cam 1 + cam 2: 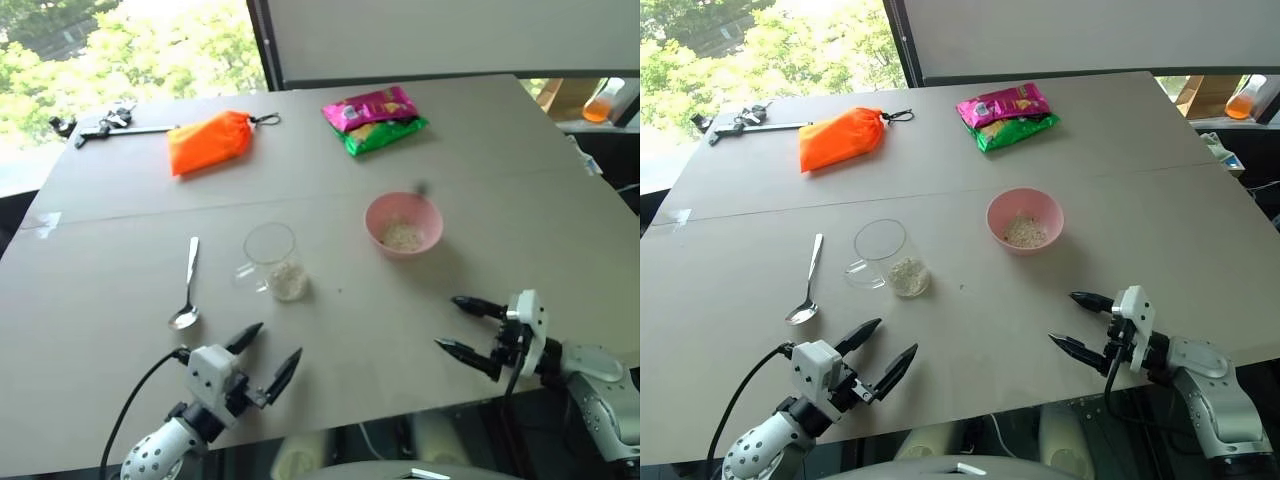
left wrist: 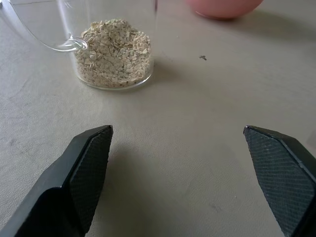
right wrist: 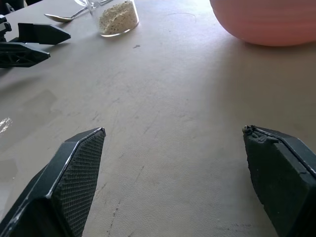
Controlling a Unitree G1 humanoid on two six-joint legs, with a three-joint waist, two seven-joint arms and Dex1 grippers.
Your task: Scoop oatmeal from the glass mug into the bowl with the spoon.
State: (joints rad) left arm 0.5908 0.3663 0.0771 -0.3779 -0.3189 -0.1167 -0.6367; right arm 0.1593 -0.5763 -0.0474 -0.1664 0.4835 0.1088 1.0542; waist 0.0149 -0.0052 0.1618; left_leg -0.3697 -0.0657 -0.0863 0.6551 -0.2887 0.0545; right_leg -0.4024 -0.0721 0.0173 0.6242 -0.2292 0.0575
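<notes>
The glass mug (image 1: 271, 259) stands near the table's middle with pale oatmeal (image 1: 289, 281) in its bottom, its handle turned toward the spoon. The silver spoon (image 1: 187, 288) lies flat to its left, bowl end toward me. To the mug's right sits the pink bowl (image 1: 403, 223), holding a little oatmeal (image 1: 402, 237). My left gripper (image 1: 268, 356) hovers open near the front edge, just short of the mug, with nothing between its fingers. My right gripper (image 1: 462, 326) is open too, at the front right, below the bowl. In the left wrist view the mug (image 2: 106, 39) is ahead and to the left.
At the far side lie an orange pouch (image 1: 208, 141), a pink and green snack packet (image 1: 374, 118) and a dark tool with keys (image 1: 104, 123). An orange bottle (image 1: 603, 101) stands off the table at the far right. The table's front edge (image 1: 330, 422) runs just under both grippers.
</notes>
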